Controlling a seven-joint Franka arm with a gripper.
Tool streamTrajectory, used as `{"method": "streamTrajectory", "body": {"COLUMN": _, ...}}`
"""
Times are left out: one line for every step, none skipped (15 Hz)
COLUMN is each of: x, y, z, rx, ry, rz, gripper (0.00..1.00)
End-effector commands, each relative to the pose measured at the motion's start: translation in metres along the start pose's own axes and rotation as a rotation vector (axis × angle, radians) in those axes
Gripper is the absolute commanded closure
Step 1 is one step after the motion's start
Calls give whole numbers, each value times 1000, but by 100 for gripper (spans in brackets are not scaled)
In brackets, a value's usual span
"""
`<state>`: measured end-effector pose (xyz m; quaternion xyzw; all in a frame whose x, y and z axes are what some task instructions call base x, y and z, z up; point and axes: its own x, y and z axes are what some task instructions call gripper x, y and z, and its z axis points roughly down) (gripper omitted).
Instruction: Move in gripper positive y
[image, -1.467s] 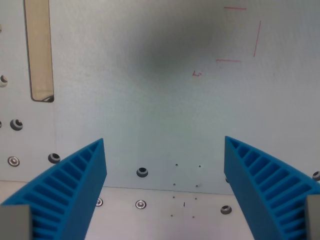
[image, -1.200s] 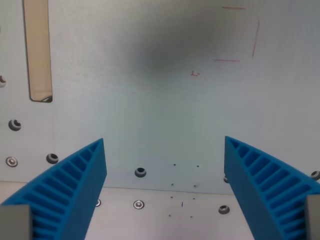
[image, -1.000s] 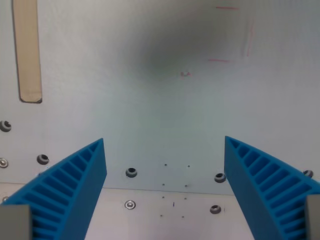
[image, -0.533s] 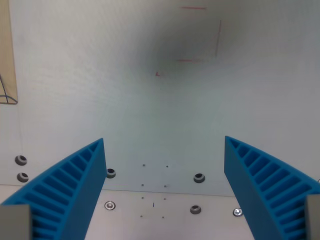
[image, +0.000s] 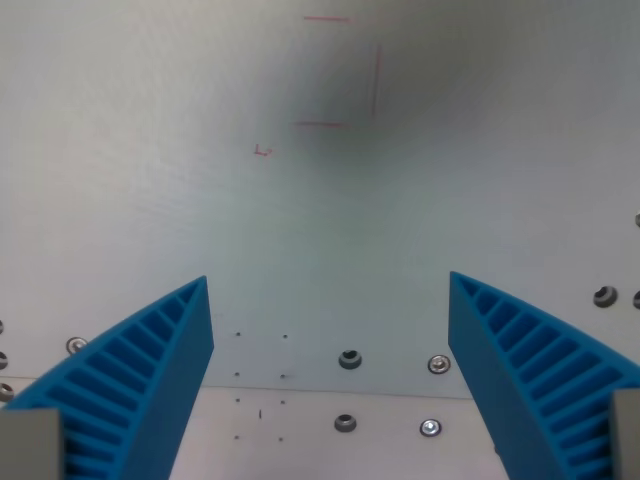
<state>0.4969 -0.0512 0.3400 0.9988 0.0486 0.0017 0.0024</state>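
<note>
Grey metal tabletop (image: 150, 200) fills wrist view; red square marking (image: 340, 70) at top centre; screws (image: 349, 359) low between fingers; gripper (image: 330, 350) spread wide, empty, hovering clear of surface; no object to grasp; task is pure lateral translation; path appears unobstructed.

Pale grey metal plate (image: 130, 150) across the whole wrist view, matte, evenly lit, with a soft dark shadow (image: 335, 75) near the top. Thin red pen lines (image: 340, 70) forming part of a square inside that shadow, a small red mark (image: 262, 151) below-left. Screws (image: 349, 359) and tiny holes (image: 260, 375) along a seam (image: 330, 392) low down
</note>
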Motion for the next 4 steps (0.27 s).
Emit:
{"method": "streamTrajectory", "body": {"x": 7, "y": 16, "z": -2, "rx": 2, "ry": -11, "rz": -20, "gripper": 0}}
{"method": "streamTrajectory", "body": {"x": 7, "y": 21, "z": -2, "rx": 2, "ry": -11, "rz": -20, "gripper": 0}}
{"method": "streamTrajectory", "body": {"x": 7, "y": 26, "z": -2, "rx": 2, "ry": -11, "rz": -20, "gripper": 0}}
{"method": "streamTrajectory", "body": {"x": 8, "y": 31, "z": -2, "rx": 2, "ry": -11, "rz": -20, "gripper": 0}}
